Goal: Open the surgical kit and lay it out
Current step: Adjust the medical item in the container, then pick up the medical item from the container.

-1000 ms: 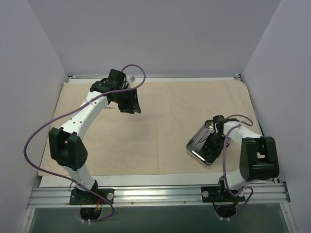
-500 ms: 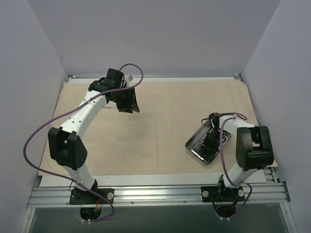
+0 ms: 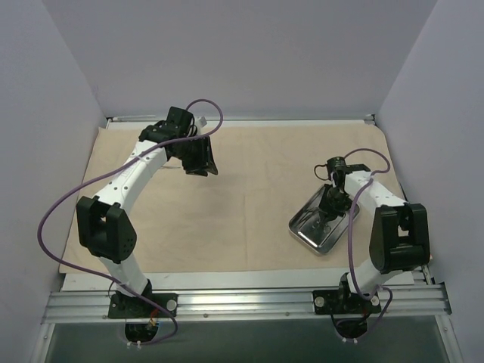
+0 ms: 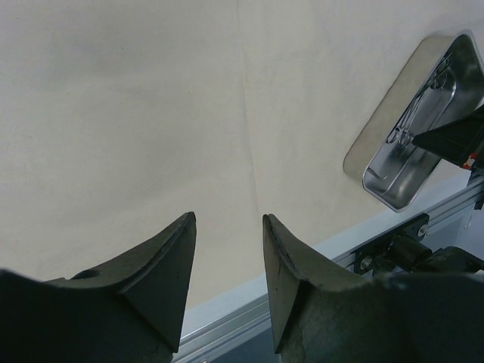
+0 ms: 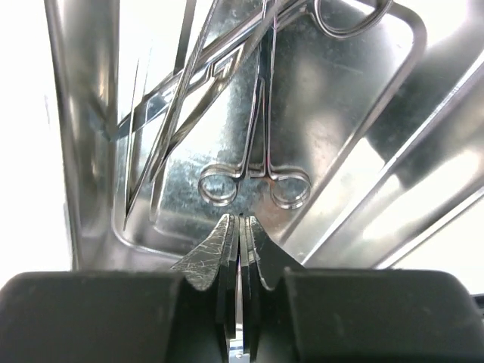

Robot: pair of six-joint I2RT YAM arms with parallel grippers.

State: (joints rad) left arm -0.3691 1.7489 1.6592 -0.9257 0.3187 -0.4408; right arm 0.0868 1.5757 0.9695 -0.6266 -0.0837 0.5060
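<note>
The beige cloth wrap lies spread flat over the table. The steel tray sits on it at the right, and also shows in the left wrist view. Thin instruments lie in the tray: ring-handled forceps and crossed scissor-like tools. My right gripper points down into the tray. Its jaws are shut just short of the forceps rings, and nothing shows between them. My left gripper is open and empty above the cloth at the back left, its fingertips apart.
Grey walls close in the table at the back and both sides. A metal rail runs along the near edge and carries both arm bases. A purple cable loops off the left arm and another off the right.
The right arm has swung its wrist toward the far end of the tray, the gripper closing over it. The left arm has barely moved.
</note>
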